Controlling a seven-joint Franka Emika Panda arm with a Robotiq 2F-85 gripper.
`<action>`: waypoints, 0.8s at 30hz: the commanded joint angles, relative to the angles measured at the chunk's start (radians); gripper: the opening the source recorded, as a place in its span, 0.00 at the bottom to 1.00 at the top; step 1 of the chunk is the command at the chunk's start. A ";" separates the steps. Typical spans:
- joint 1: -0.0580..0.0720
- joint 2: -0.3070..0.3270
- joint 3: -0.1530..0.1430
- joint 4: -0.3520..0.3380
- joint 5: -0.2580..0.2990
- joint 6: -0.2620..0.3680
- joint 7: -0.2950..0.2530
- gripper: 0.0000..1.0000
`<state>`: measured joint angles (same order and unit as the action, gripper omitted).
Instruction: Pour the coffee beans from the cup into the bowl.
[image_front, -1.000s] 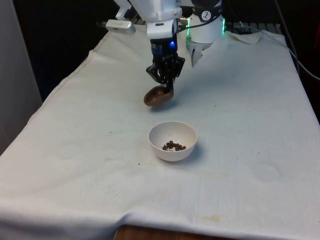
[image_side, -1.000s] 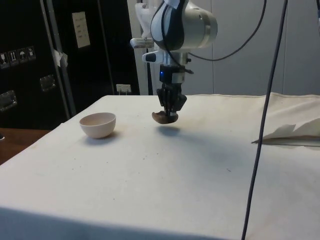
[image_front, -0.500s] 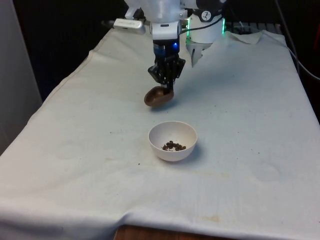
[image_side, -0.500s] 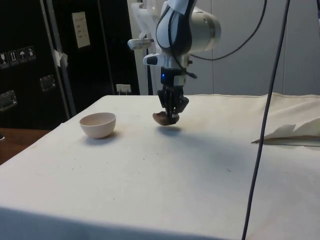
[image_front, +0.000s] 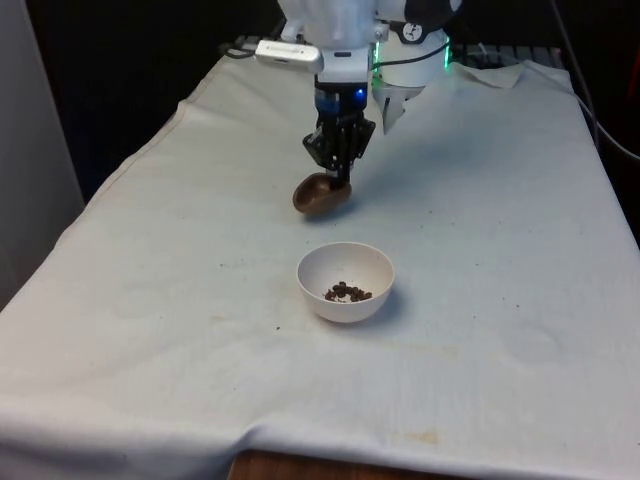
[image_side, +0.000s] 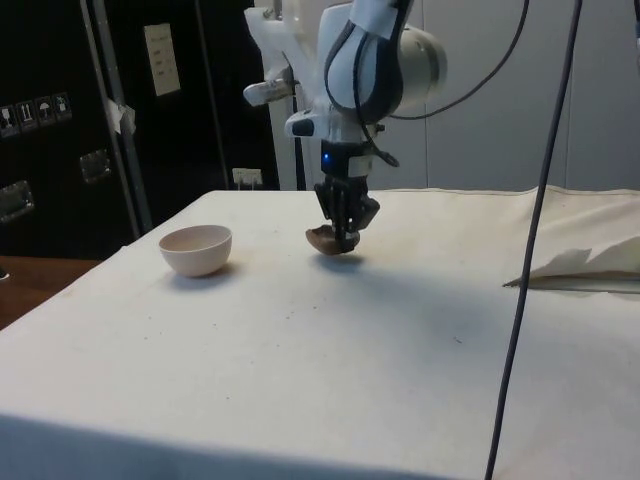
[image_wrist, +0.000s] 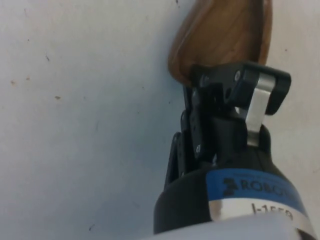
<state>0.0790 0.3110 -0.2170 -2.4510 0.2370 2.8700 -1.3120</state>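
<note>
1. Coffee beans lay in a small dark heap inside the white bowl, which sat on the white cloth near the middle of the table in the front view.
2. At about 11 o'clock from the bowl in that view, well apart from it, the brown wooden cup hung tilted in the black gripper, low over the cloth.
3. From the side view, the bowl showed its outer wall and part of its inner wall (its contents were hidden there), with the cup at roughly 3 o'clock from it and the gripper above the cup.
4. Close up in the wrist view, the fingers were closed on the cup's rim, clamping its wall between them; its wood grain was plain.
</note>
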 joint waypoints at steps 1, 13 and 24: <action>0.027 0.010 -0.032 -0.008 -0.042 0.023 0.037 0.00; 0.029 0.009 -0.028 -0.008 -0.198 0.014 0.173 0.00; 0.005 0.005 0.009 -0.018 -0.272 0.019 0.246 0.00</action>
<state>0.0800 0.3150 -0.2020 -2.4640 -0.0290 2.8700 -1.0730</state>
